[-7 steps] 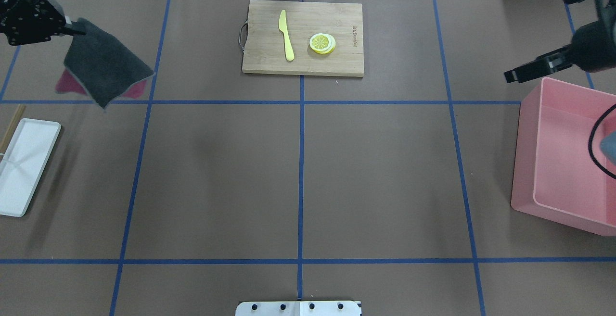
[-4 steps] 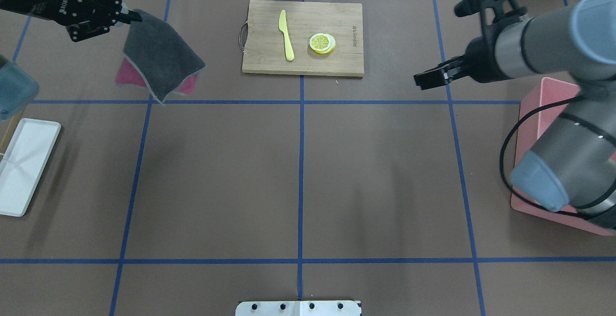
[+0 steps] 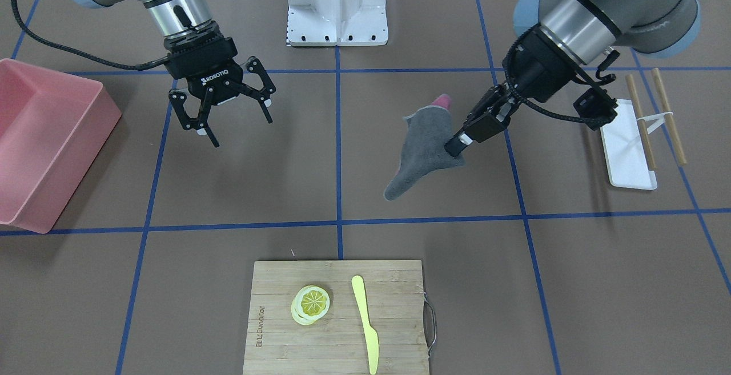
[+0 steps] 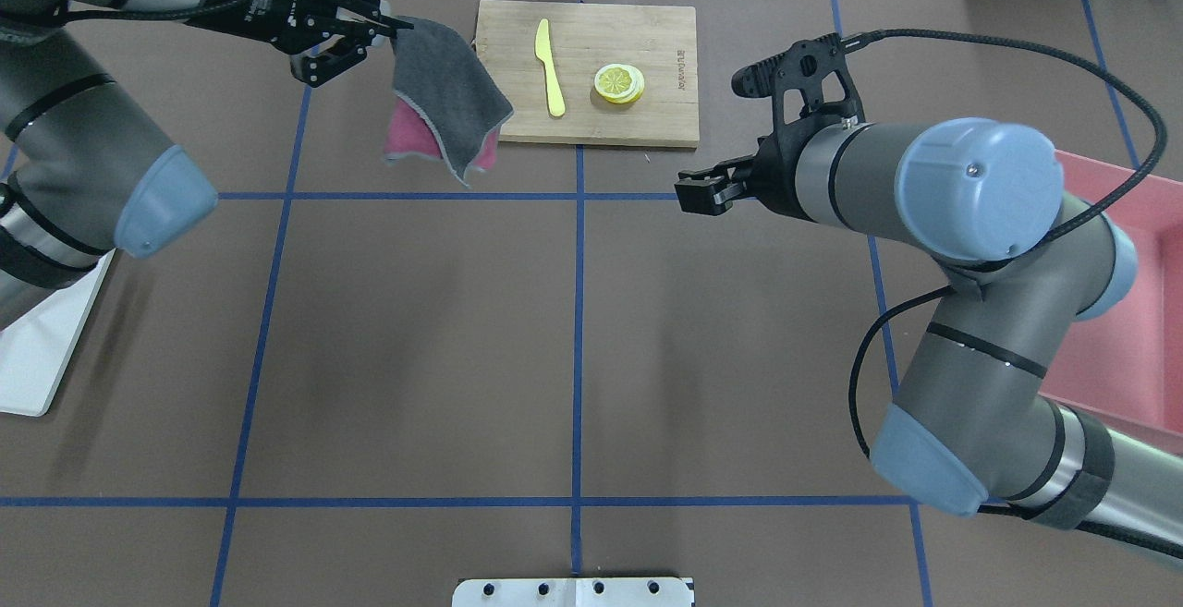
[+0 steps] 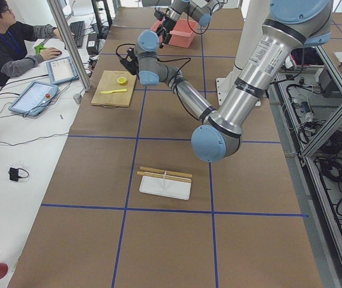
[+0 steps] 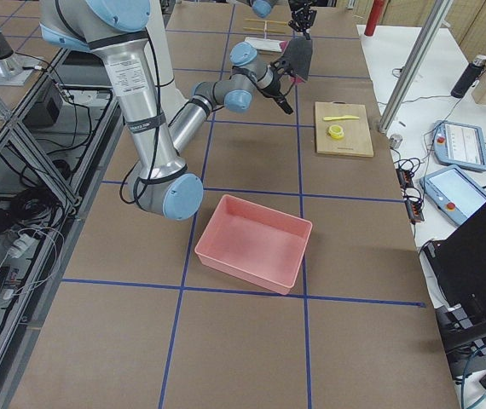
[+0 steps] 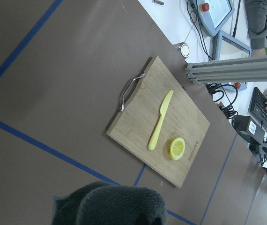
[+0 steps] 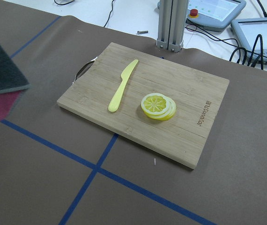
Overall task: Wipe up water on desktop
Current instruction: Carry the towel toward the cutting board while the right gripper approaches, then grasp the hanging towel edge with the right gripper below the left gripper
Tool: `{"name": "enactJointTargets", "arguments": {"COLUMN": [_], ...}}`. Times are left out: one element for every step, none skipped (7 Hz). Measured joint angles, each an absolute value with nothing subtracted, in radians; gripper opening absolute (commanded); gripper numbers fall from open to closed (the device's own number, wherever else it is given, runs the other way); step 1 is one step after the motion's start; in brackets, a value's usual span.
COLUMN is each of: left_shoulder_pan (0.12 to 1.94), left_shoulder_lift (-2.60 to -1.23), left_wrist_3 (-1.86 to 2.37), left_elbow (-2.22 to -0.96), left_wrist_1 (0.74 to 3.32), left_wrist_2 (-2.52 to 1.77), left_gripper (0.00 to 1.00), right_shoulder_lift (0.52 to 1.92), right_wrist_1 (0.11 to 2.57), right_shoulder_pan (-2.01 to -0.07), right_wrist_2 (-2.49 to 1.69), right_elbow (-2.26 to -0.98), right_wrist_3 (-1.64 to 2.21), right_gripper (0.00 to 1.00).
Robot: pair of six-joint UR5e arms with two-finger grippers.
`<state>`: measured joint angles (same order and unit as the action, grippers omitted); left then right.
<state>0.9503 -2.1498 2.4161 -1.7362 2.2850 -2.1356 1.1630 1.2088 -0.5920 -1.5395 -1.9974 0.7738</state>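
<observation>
Grey cloth (image 4: 444,99): hangs by one corner, clear of the table (image 4: 416,339), pink side underneath, near the cutting board (image 4: 591,71).
Left hand (image 3: 455,146): pinched tight on that corner.
Right hand (image 3: 237,129): fingers spread, holding nothing.
Water: no wet patch can be made out.
Doing it well: bring the cloth to the open right hand, let it grip, then release the left, keeping off the board.

"ROBOTIQ" on right hand (image 3: 241,132)

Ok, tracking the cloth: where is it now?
Overhead view, upper left: the grey cloth hangs from the jaws of the left gripper, left of the cutting board.
</observation>
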Motion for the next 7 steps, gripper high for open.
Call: {"name": "enactJointTargets", "arguments": {"left_shoulder_pan": [0.932,0.914,0.895,0.878,0.858,0.837,0.821], "left_shoulder_lift": [-2.193,-2.226,-2.252,-2.273,-2.287,-2.295,-2.298], "left_wrist_3": [2.515,2.593,2.661,2.722,2.775,2.811,2.831], "left_elbow": [-1.732,-1.727,-1.721,-1.718,-1.719,-1.722,-1.729], "left_wrist_1": [2.253,2.24,2.236,2.235,2.235,2.235,2.235], "left_wrist_2": [-2.111,-2.084,-2.062,-2.044,-2.028,-2.016,-2.011], "left_gripper": [0.0,0.0,0.0,0.0,0.0,0.0,0.0], "right_shoulder_lift": [1.144,1.127,1.104,1.08,1.067,1.061,1.059], "right_wrist_1": [1.209,1.21,1.21,1.21,1.21,1.21,1.21], "right_shoulder_pan": [-0.545,-0.498,-0.455,-0.422,-0.401,-0.39,-0.385], "right_wrist_2": [-1.474,-1.406,-1.331,-1.265,-1.218,-1.188,-1.173], "right_elbow": [-1.995,-1.993,-1.981,-1.961,-1.946,-1.937,-1.934], "right_wrist_3": [0.788,0.807,0.815,0.822,0.834,0.843,0.848], "right_gripper": [0.98,0.98,0.98,0.97,0.94,0.88,0.76]}}
